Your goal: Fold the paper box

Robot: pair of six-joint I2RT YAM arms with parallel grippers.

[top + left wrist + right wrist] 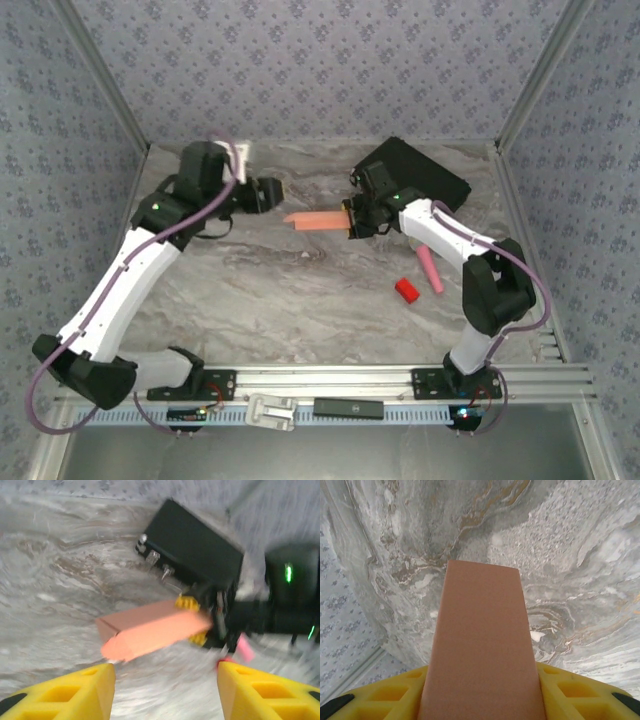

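Two arms reach over a grey marbled desk veined with white and brown. It is closed in on three sides by walls papered in a pale blue-grey flower print, with metal posts at the back corners. A ribbed metal rail along the bottom of the top view carries both bases.

The box, a long salmon-orange shape, is at the centre of that view. The right hand clamps its right end between yellow fingers. From the right wrist, the box juts straight up the frame over the desk.

The left hand is close by the box's free end, part open with nothing between its fingers.

A black case lies at upper right. A red block and a pink stick lie side by side at lower right of centre.
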